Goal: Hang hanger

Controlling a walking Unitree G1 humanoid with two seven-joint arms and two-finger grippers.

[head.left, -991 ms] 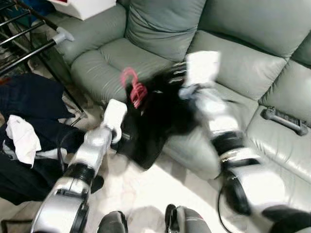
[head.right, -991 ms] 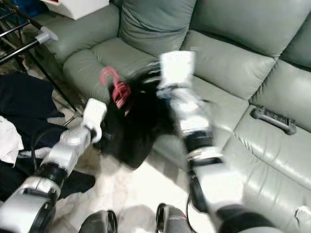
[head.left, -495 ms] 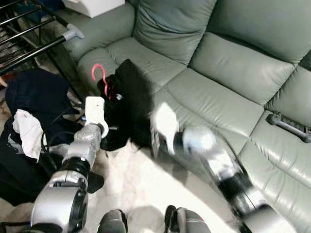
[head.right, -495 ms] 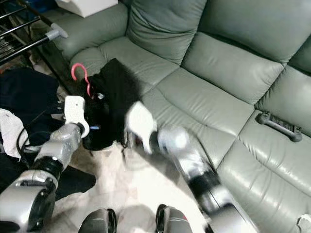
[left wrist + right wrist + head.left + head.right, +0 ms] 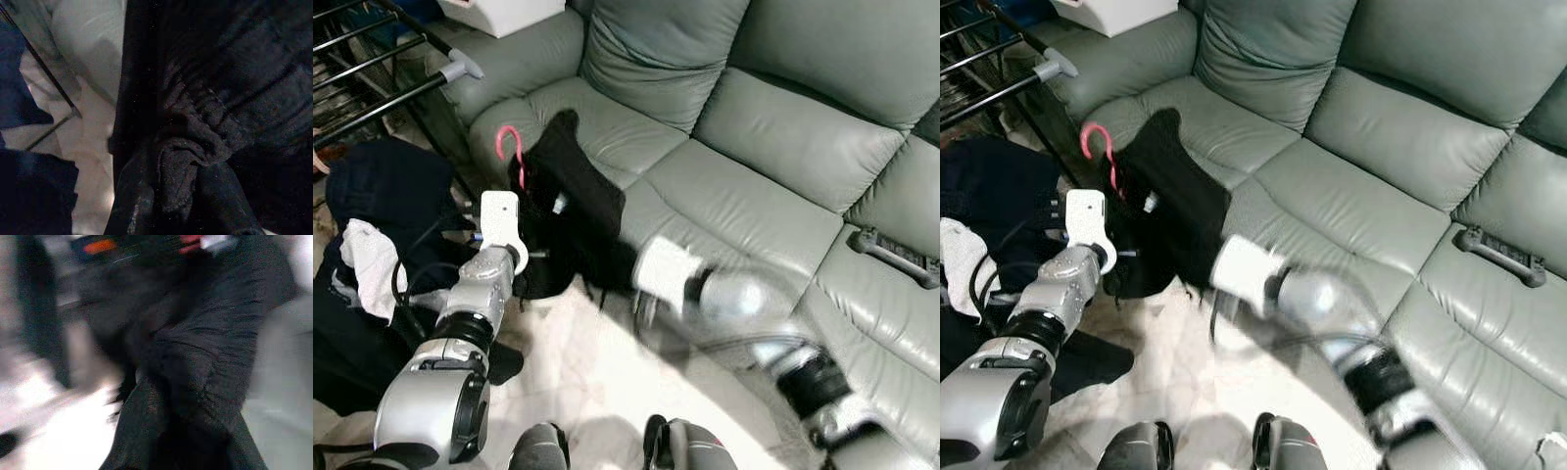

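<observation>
at the sofa's (image 5: pixel 773 137) front edge, left claw (image 5: pixel 178 188) is pinching a wrinkled fold of the black garment (image 5: pixel 578 201), fingers closed on the cloth. pink curved hanger (image 5: pixel 509 147) hook is sticking up beside it. right claw (image 5: pixel 651 284) is blurred, can't tell its state. grey leather cushions, pale floor (image 5: pixel 597 392), black rack (image 5: pixel 372 69) at left.

The right arm (image 5: pixel 724 294), a second ago raised over the sofa (image 5: pixel 754 127) seat beside the black garment (image 5: pixel 573 191), now lies low across the seat's front edge, its wrist near the cloth's lower hem. The garment, then bunched between both arms, now hangs rightward from the left gripper (image 5: pixel 178 196), closed on a fold. The pink hanger (image 5: pixel 509 147) hook sits nearer the drying rack (image 5: pixel 401 93).
</observation>
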